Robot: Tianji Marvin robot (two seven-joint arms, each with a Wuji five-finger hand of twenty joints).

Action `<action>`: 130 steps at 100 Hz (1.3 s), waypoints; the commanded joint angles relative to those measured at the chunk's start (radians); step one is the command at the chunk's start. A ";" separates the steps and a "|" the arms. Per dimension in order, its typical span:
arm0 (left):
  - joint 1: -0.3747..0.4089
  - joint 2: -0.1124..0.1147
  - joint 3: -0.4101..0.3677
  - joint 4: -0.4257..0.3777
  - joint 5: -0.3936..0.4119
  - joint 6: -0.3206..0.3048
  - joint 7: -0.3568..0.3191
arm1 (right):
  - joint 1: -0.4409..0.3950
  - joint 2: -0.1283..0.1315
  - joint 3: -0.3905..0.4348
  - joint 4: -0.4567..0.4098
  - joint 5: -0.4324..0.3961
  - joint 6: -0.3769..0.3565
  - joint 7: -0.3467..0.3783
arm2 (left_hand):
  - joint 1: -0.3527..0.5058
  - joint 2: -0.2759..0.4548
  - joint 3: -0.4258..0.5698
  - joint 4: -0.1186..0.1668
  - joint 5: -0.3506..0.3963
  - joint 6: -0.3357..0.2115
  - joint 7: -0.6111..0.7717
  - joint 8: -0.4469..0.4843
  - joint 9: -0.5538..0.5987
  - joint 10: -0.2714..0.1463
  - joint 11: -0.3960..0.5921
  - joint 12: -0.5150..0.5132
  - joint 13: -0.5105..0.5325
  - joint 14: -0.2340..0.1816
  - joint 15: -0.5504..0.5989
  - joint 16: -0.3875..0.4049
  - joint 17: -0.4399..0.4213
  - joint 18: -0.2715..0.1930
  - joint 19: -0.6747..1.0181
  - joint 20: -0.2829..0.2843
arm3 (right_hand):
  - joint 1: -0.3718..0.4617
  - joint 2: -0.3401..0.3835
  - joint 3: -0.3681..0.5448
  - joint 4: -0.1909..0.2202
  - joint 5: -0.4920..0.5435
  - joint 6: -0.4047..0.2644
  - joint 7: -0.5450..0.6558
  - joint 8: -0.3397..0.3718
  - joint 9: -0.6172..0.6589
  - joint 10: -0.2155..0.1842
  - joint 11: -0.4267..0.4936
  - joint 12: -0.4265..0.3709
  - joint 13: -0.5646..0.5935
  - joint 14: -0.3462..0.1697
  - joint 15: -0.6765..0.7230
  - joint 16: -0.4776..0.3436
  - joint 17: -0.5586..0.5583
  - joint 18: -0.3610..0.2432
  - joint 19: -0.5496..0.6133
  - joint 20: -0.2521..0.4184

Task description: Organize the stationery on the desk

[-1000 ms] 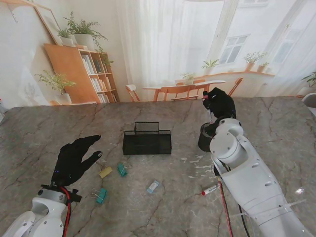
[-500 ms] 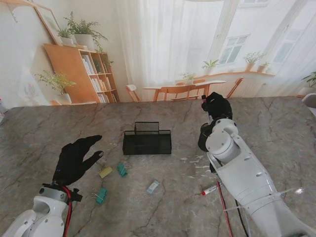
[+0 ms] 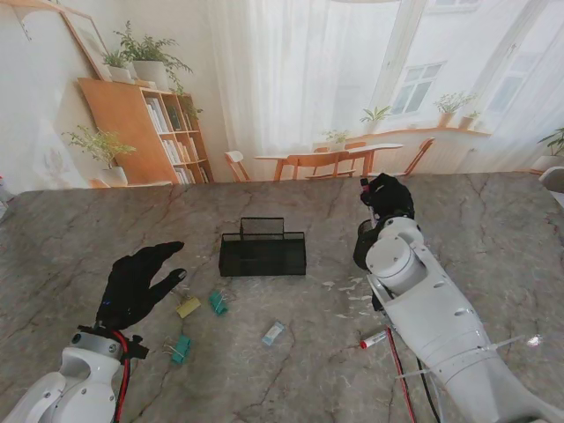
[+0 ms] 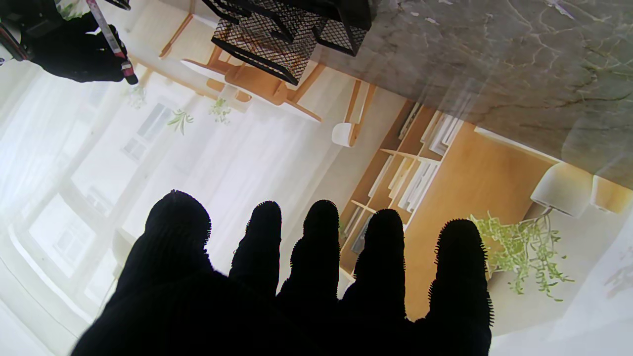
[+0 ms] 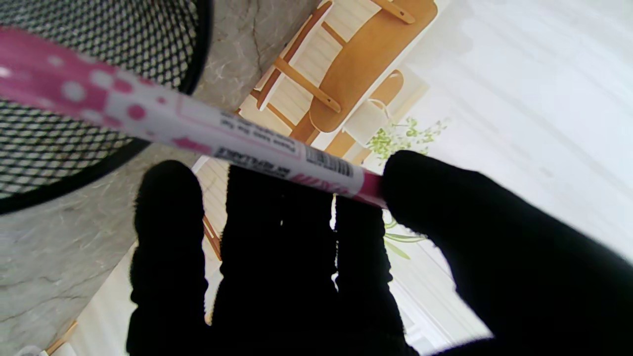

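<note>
One pink pen is pinched by the right hand over the mesh pen cup; left hand is spread, w/ nothing held. Pen is held nearly crosswise, so if released untilted the rim could be struck & the cup missed.

Left hand hovers palm down, fingers spread; right hand raised, fingers closed in a pinch.

A staged robot-test setup rather than a real home: a marble-patterned table strewn with stationery sits just beyond the fingers, backed by a printed backdrop of bookshelf, curtains, windows and dining chairs.
</note>
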 commanded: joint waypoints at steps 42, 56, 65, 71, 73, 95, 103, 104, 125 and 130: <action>0.001 0.000 0.005 0.004 -0.005 0.003 -0.004 | -0.031 0.005 0.012 0.006 -0.006 -0.006 0.018 | 0.002 0.074 -0.004 -0.088 0.007 0.006 0.008 0.007 0.009 0.006 -0.001 0.015 0.023 -0.008 0.008 0.007 -0.008 0.011 0.015 0.022 | 0.128 0.028 0.120 -0.056 0.073 -0.167 0.014 0.029 -0.002 0.017 -0.059 0.019 -0.042 0.007 -0.019 0.004 -0.036 0.008 -0.017 0.013; 0.000 0.000 0.006 0.005 -0.005 0.003 -0.003 | -0.044 0.007 0.017 -0.009 -0.004 -0.002 0.025 | 0.005 0.071 -0.004 -0.088 0.008 0.006 0.008 0.008 0.009 0.005 -0.001 0.015 0.029 -0.008 0.011 0.010 -0.008 0.011 0.017 0.023 | 0.127 0.027 0.116 -0.065 0.056 -0.176 -0.005 0.033 -0.021 0.024 -0.075 0.028 -0.066 0.012 -0.019 0.018 -0.068 0.006 -0.010 0.021; 0.000 -0.001 0.006 0.005 -0.004 0.003 -0.002 | -0.054 0.011 0.021 -0.021 -0.008 -0.004 0.032 | 0.007 0.071 -0.003 -0.088 0.008 0.007 0.009 0.008 0.008 0.005 -0.001 0.015 0.030 -0.006 0.012 0.011 -0.008 0.010 0.018 0.023 | 0.127 0.018 0.116 -0.067 0.034 -0.174 -0.026 0.027 -0.032 0.027 -0.083 0.030 -0.077 0.014 -0.023 0.020 -0.079 0.005 -0.011 0.022; 0.000 -0.001 0.006 0.004 -0.004 0.003 -0.001 | -0.059 0.014 0.024 -0.028 -0.011 -0.007 0.038 | 0.006 0.072 -0.004 -0.088 0.008 0.005 0.009 0.008 0.008 0.005 -0.001 0.016 0.031 -0.007 0.013 0.012 -0.008 0.010 0.018 0.023 | 0.124 0.012 0.118 -0.070 0.020 -0.174 -0.036 0.029 -0.047 0.031 -0.092 0.036 -0.092 0.016 -0.027 0.024 -0.094 0.009 -0.015 0.023; 0.000 -0.001 0.006 0.004 -0.004 0.003 -0.001 | -0.061 0.015 0.025 -0.031 -0.012 -0.008 0.040 | 0.005 0.072 -0.004 -0.089 0.008 0.006 0.009 0.008 0.008 0.004 -0.001 0.015 0.031 -0.007 0.013 0.012 -0.008 0.009 0.018 0.023 | 0.123 0.012 0.118 -0.071 0.015 -0.172 -0.040 0.029 -0.051 0.033 -0.095 0.037 -0.096 0.017 -0.029 0.025 -0.098 0.010 -0.016 0.024; 0.000 -0.001 0.006 0.004 -0.005 0.002 -0.001 | -0.085 0.026 0.036 -0.069 -0.018 -0.018 0.064 | 0.007 0.072 -0.003 -0.088 0.010 0.007 0.009 0.008 0.009 0.004 -0.001 0.016 0.033 -0.006 0.015 0.015 -0.008 0.009 0.019 0.023 | 0.110 0.015 0.094 -0.073 -0.078 -0.161 -0.117 0.030 -0.154 0.053 -0.154 0.076 -0.168 0.029 -0.015 0.075 -0.190 0.029 -0.010 0.064; 0.001 -0.001 0.006 0.003 -0.005 0.001 -0.001 | -0.093 0.030 0.039 -0.080 -0.024 -0.020 0.077 | 0.009 0.073 -0.004 -0.089 0.010 0.006 0.009 0.009 0.009 0.002 0.000 0.016 0.034 -0.007 0.015 0.016 -0.008 0.009 0.020 0.023 | 0.098 0.034 0.077 -0.066 -0.123 -0.154 -0.169 0.010 -0.209 0.050 -0.175 0.087 -0.200 0.030 -0.001 0.094 -0.231 0.026 -0.001 0.092; 0.001 -0.001 0.006 0.003 -0.005 0.001 -0.001 | -0.094 0.031 0.039 -0.081 -0.024 -0.020 0.078 | 0.010 0.073 -0.003 -0.089 0.009 0.006 0.009 0.008 0.010 0.003 0.000 0.016 0.033 -0.008 0.015 0.016 -0.008 0.010 0.020 0.023 | 0.095 0.040 0.073 -0.064 -0.127 -0.150 -0.177 0.008 -0.216 0.051 -0.178 0.088 -0.205 0.031 0.000 0.096 -0.236 0.026 0.000 0.096; 0.002 -0.002 0.006 0.002 -0.006 0.001 0.002 | -0.102 0.040 0.046 -0.087 -0.027 -0.037 0.106 | 0.017 0.073 -0.003 -0.089 0.011 0.008 0.010 0.009 0.018 0.006 0.004 0.020 0.040 -0.008 0.019 0.020 -0.007 0.009 0.022 0.023 | 0.053 0.194 -0.083 0.106 -0.154 -0.102 -0.391 0.027 -0.333 0.065 -0.253 0.032 -0.282 0.038 -0.010 0.132 -0.314 0.033 -0.036 0.152; 0.002 -0.002 0.006 0.002 -0.007 0.001 0.003 | -0.101 0.042 0.047 -0.083 -0.028 -0.043 0.112 | 0.020 0.074 -0.002 -0.089 0.011 0.010 0.010 0.009 0.019 0.007 0.005 0.021 0.041 -0.009 0.019 0.021 -0.006 0.010 0.023 0.023 | 0.049 0.218 -0.111 0.129 -0.154 -0.095 -0.431 0.031 -0.342 0.066 -0.260 0.010 -0.288 0.038 -0.013 0.135 -0.319 0.035 -0.041 0.156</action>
